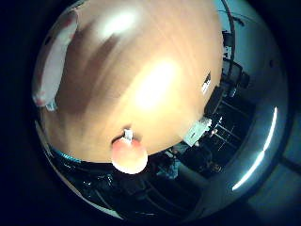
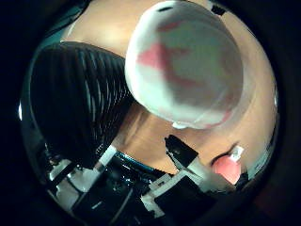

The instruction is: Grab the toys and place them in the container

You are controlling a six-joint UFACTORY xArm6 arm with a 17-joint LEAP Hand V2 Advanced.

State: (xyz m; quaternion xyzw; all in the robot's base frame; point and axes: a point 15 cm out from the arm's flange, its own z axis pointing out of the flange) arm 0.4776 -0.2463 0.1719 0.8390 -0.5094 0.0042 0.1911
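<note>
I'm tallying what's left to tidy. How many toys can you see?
2. A white toy with red patches sits close to the palm, beside the black ribbed container. A small pink toy lies near the wooden table's edge. Others may be hidden.

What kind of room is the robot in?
Probably a lab or workshop, though I can't be sure. The hand is over a wooden table with toys on it, a white and pink plush and a small pink ball, beside a black ribbed container. Dark equipment racks stand beyond the table.

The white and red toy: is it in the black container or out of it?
Out. The white and red toy fills the view close to the palm, over the wooden table, beside the black container.
</note>
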